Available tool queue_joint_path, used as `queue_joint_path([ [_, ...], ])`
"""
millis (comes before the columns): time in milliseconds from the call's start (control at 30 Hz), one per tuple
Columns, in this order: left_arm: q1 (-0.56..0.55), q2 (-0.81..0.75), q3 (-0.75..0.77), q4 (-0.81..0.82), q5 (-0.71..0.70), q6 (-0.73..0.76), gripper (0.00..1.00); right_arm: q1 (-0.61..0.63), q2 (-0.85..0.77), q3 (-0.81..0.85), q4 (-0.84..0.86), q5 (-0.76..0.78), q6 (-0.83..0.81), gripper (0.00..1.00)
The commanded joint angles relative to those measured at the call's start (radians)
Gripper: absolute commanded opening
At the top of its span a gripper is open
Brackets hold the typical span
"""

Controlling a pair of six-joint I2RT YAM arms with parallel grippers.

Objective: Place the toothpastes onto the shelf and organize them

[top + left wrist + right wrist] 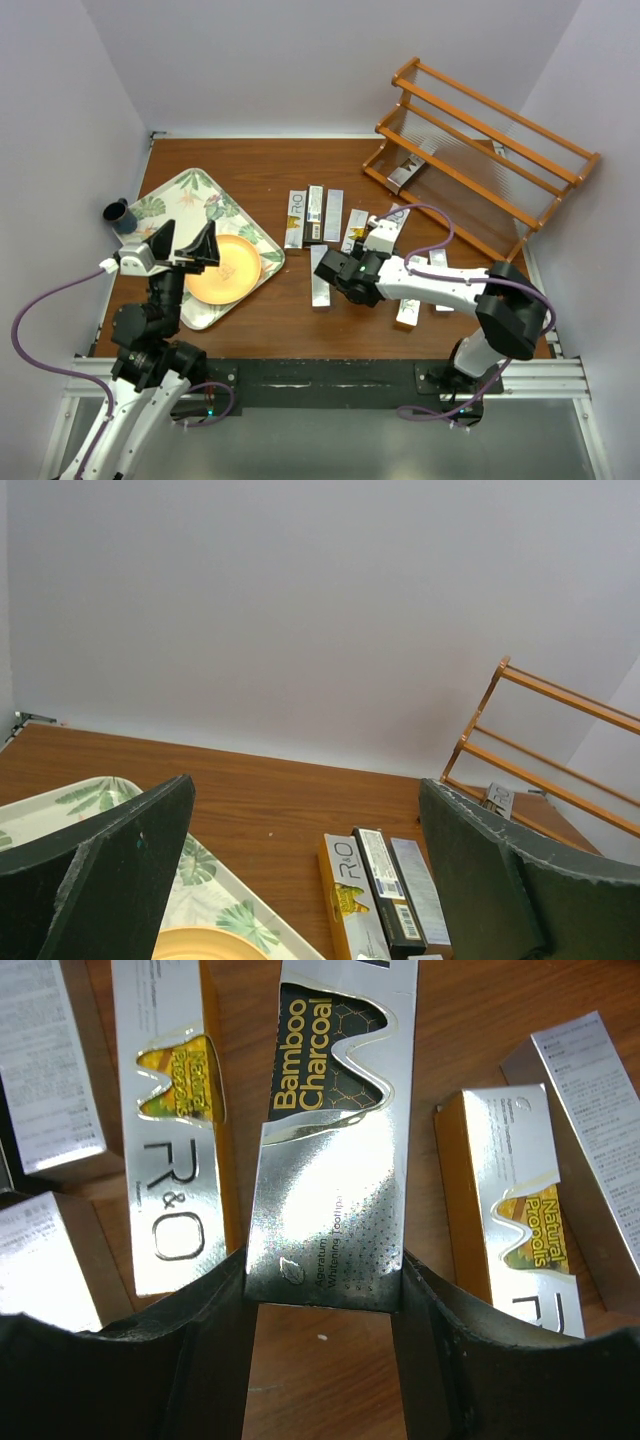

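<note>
Several silver toothpastes lie flat on the brown table: a row of three [315, 214] mid-table, more near my right arm [408, 310]. One carton [404, 173] rests on the bottom tier of the orange-brown shelf [480, 150] at the back right. My right gripper [342, 270] is low over the table, shut on the near end of a silver "Bamboo Charcoal" carton [330, 1160]; both fingers press its long sides [322, 1272]. An R&O carton [170, 1160] and a Natural Propolis carton [520, 1210] flank it. My left gripper [186, 247] hovers open over the tray, empty [310, 880].
A leaf-patterned tray [160, 200] holding an orange plate [225, 270] sits at the left. A dark cup [119, 213] stands by the left wall. White walls close in the table on three sides. The shelf [560, 740] stands slanted against the right wall.
</note>
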Motion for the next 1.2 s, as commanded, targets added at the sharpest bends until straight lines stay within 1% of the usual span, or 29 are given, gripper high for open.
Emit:
queue_joint_path([
  [0, -0.005, 0.013, 0.039, 0.011, 0.014, -0.009, 1.00, -0.088, -0.059, 0.031, 0.101, 0.046, -0.121, 0.10],
  [133, -0.005, 0.013, 0.039, 0.010, 0.014, -0.009, 1.00, -0.171, -0.075, 0.031, 0.181, 0.031, -0.195, 0.10],
  [300, -0.005, 0.014, 0.037, 0.011, 0.014, -0.009, 1.00, -0.281, -0.056, 0.046, 0.228, 0.019, -0.259, 0.10],
  [400, -0.005, 0.017, 0.037, 0.011, 0.015, -0.009, 1.00, -0.356, -0.039, 0.049, 0.291, -0.003, -0.314, 0.10],
  [467, -0.005, 0.017, 0.039, 0.011, 0.015, -0.009, 1.00, -0.413, -0.013, 0.055, 0.336, -0.030, -0.353, 0.10],
  [533, -0.006, 0.019, 0.037, 0.011, 0.015, -0.007, 1.00, -0.442, 0.013, 0.060, 0.398, -0.040, -0.391, 0.10],
  [567, -0.006, 0.019, 0.039, 0.011, 0.015, -0.007, 1.00, -0.468, 0.023, 0.064, 0.415, -0.059, -0.431, 0.10],
  [667, -0.008, 0.022, 0.039, 0.011, 0.015, -0.007, 1.00, -0.523, 0.068, 0.095, 0.446, -0.096, -0.474, 0.10],
  [767, -0.011, 0.021, 0.037, 0.011, 0.014, -0.006, 1.00, -0.563, 0.105, 0.104, 0.500, -0.104, -0.514, 0.10],
  [967, -0.012, 0.024, 0.037, 0.011, 0.015, -0.006, 1.00, -0.629, 0.183, 0.162, 0.535, -0.109, -0.574, 0.10],
  [1067, -0.014, 0.022, 0.039, 0.011, 0.015, -0.004, 1.00, -0.651, 0.211, 0.166, 0.592, -0.123, -0.620, 0.10],
  [1167, -0.015, 0.022, 0.040, 0.013, 0.017, -0.004, 1.00, -0.669, 0.247, 0.184, 0.600, -0.132, -0.643, 0.10],
])
